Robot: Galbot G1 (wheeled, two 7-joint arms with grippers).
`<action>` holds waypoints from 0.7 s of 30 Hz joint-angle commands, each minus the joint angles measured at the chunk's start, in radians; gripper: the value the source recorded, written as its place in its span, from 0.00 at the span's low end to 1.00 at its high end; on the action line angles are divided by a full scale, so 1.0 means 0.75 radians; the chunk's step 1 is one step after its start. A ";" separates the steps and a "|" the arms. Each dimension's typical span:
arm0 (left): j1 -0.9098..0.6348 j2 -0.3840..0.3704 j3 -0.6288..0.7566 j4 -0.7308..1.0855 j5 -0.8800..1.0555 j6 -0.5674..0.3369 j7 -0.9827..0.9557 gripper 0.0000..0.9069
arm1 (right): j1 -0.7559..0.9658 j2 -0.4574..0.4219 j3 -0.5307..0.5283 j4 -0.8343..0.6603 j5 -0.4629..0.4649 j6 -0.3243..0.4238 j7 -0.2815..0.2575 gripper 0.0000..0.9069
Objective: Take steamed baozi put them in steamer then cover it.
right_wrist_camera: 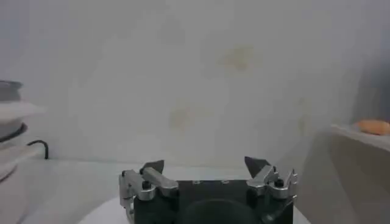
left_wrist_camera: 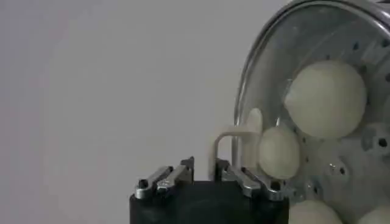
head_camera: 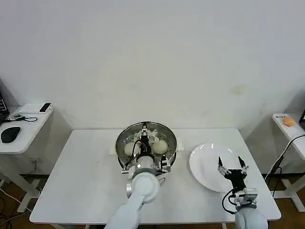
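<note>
I have the left gripper [head_camera: 144, 128] over the steamer [head_camera: 123, 135], which sits mid-table just left of the white plate [head_camera: 202, 157]. From the left wrist view its fingers [left_wrist_camera: 163, 178] are drawn in narrow, nearly closed, and they look to pinch the lid's cream handle [left_wrist_camera: 234, 137], with the glass lid [left_wrist_camera: 268, 73] tilted on edge above the pot. Through it I can count at least 3 baozi [left_wrist_camera: 328, 98] on the perforated tray, with a 4th edge at the corner; the head view shows 2 of them [head_camera: 160, 147] plainly. The plate looks bare, so I judge the loading is done and I am in the covering step. The right gripper [head_camera: 232, 165] hangs above the plate, fingers spread wide and holding nothing. Next I would need to level the lid, centre it on the rim, lower it until it seats, then release the handle.
</note>
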 commanded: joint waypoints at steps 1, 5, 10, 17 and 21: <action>0.028 0.017 0.003 -0.088 -0.071 -0.004 -0.003 1.00 | 0.002 0.002 0.000 -0.007 -0.006 0.002 0.001 1.00; 0.049 0.035 0.002 -0.130 -0.086 -0.008 0.004 1.00 | 0.006 0.006 -0.004 -0.012 -0.010 0.002 0.001 1.00; 0.071 0.052 -0.005 -0.173 -0.093 -0.014 0.013 1.00 | 0.007 0.008 -0.006 -0.017 -0.014 0.002 0.000 1.00; 0.110 0.076 -0.011 -0.244 -0.098 -0.039 0.045 1.00 | 0.009 0.009 -0.007 -0.022 -0.019 0.003 0.000 1.00; 0.134 0.087 -0.016 -0.280 -0.107 -0.043 0.045 1.00 | 0.006 0.008 -0.008 -0.022 -0.018 0.002 -0.001 1.00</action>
